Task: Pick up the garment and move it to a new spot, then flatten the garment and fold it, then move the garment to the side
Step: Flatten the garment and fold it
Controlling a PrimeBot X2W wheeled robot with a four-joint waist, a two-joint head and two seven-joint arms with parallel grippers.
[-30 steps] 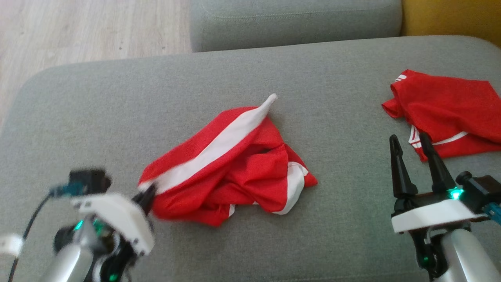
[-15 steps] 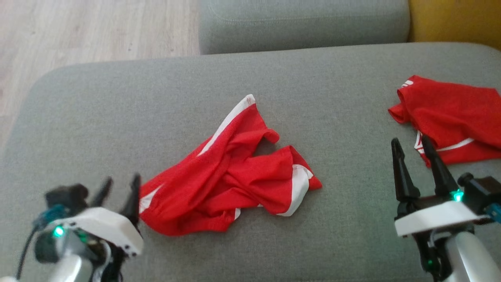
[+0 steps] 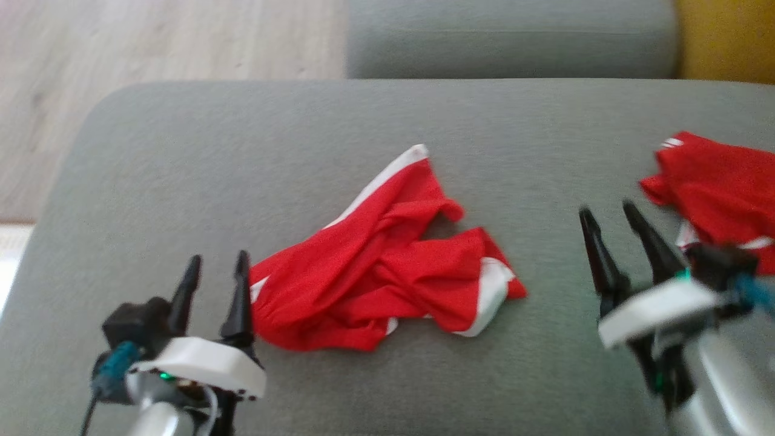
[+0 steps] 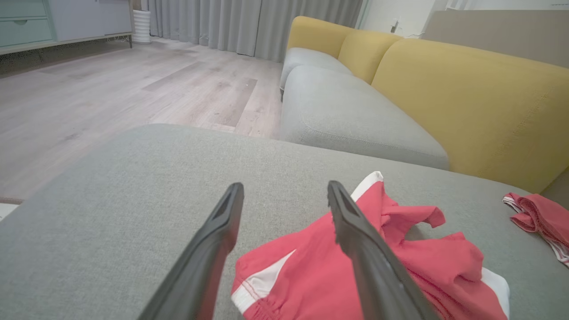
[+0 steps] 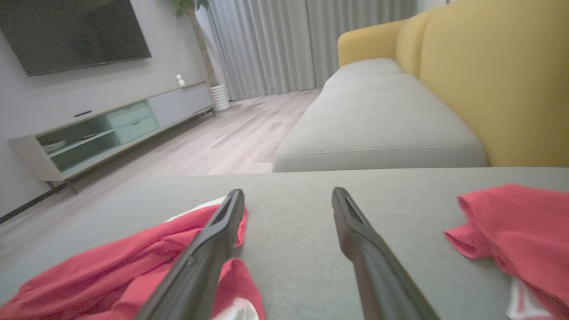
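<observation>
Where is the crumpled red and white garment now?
Head view: the crumpled garment lies centrally on the grey cushion, right of the left gripper, left of the second red garment.

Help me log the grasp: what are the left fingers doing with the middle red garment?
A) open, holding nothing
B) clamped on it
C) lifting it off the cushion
A: the left gripper has its fingers apart at the garment's edge, nothing between them.

A home living room: a yellow-backed sofa [image 4: 466, 102], a wall-mounted television [image 5: 75, 33] over a low cabinet [image 5: 111, 129], grey curtains [image 5: 284, 44], wood flooring [image 4: 111, 89].
</observation>
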